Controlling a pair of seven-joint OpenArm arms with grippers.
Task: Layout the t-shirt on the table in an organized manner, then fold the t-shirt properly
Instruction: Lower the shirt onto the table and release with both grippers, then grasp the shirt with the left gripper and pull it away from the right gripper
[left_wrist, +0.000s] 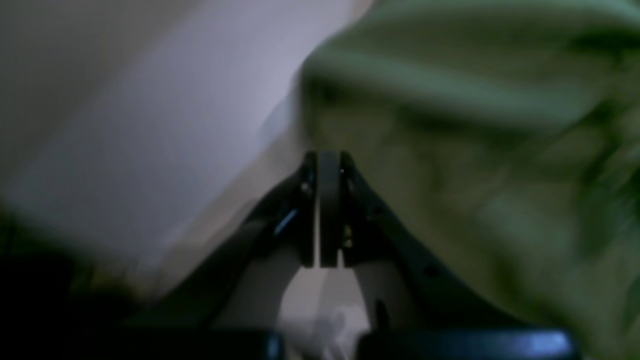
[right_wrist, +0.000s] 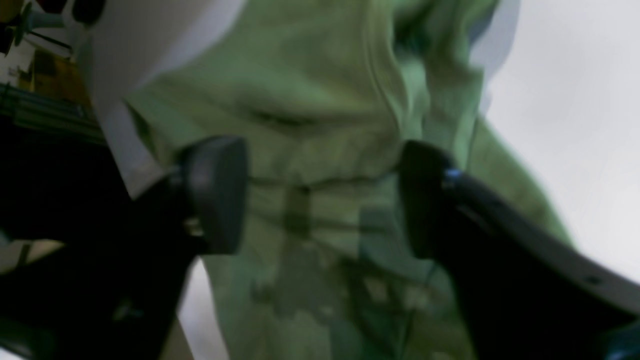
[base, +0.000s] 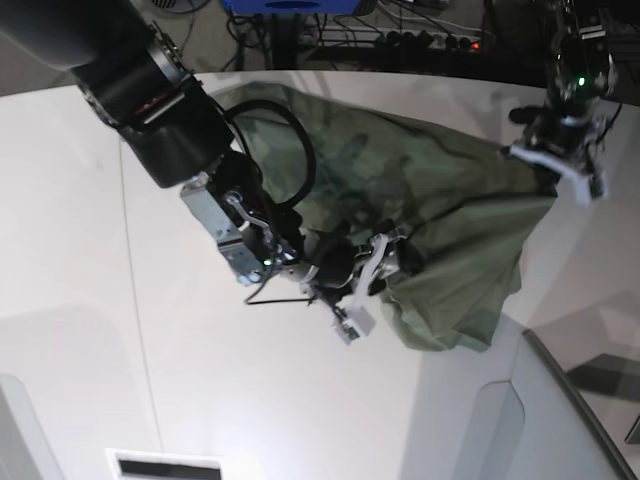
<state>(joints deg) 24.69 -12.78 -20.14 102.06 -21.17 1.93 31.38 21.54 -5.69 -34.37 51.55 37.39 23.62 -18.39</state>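
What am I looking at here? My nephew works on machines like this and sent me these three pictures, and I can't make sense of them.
It is a robot with two arms working over a white table. The wide picture looks down on the whole scene. The other two, both blurry, come from small cameras on each wrist, looking along that arm's claw.

On the table lies an olive-green t-shirt, crumpled and partly lifted rather than spread flat.

The left claw is on the wide picture's right side, raised at the shirt's edge. Its own camera shows the jaws pressed together beside green cloth; whether cloth is pinched between them I cannot tell.

The right claw is spread open, with the shirt's fabric showing between its two fingers.
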